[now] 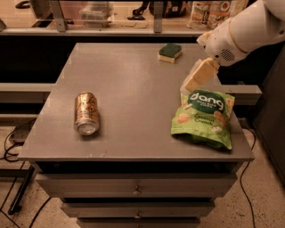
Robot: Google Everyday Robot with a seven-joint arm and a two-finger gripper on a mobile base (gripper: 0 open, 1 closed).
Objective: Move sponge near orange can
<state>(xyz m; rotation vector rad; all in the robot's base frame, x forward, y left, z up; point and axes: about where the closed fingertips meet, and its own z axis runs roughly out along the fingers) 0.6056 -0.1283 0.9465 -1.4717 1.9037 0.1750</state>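
Note:
The sponge (pixel 170 52), dark green on pale yellow foam, lies at the far edge of the grey table (pixel 129 93), right of centre. The orange can (pixel 86 112) lies on its side at the left front of the table, silver end toward me. My gripper (pixel 192 83), with cream-yellow fingers, hangs from the white arm (pixel 240 31) above the table's right side, just behind the snack bag and right of and nearer than the sponge. It holds nothing.
A green snack bag (pixel 202 118) lies flat at the right front of the table. Behind the table runs a counter with packages (pixel 209 13). Drawers sit under the tabletop, and cables lie on the floor at left.

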